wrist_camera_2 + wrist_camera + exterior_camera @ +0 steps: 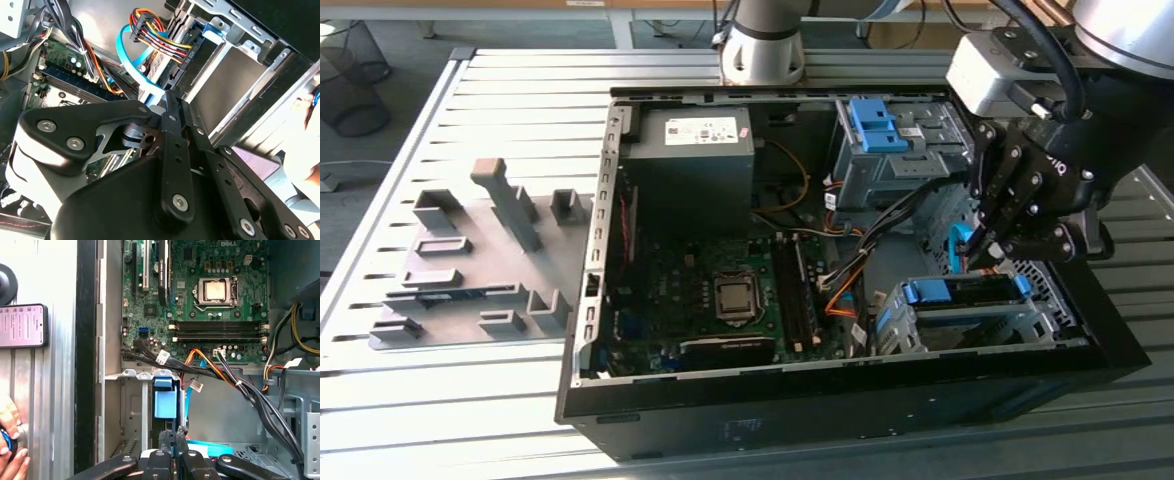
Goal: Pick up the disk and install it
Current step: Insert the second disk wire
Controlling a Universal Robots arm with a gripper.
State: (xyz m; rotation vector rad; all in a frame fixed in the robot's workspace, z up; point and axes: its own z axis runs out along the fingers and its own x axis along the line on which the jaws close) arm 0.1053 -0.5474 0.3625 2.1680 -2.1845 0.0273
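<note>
Slatted grey metal table (494, 400) carried an open black computer case (854, 400), with a grey fixture plate (467, 270) lying on the exterior view's left. Inside the case, the gripper (983, 262) hung low on the exterior view's right, just above the lower drive cage (961, 320). The disk (958, 290) sat in that cage, its blue rail showing directly beneath the fingertips. In the first wrist view the black fingers (167, 440) stood close together right at the disk's blue handle (165, 402), but whether they pinched it could not be told. The second wrist view showed the closed linkage against a blue ribbon cable (131, 65) and a bundle of coloured wires (157, 40), the disk itself being mostly hidden behind the cage wall. A person's hand (11, 460) and a phone (22, 326) appeared outside the case in the first wrist view. The power-supply box (691, 160) and motherboard (720, 290) lay well apart from the gripper.
</note>
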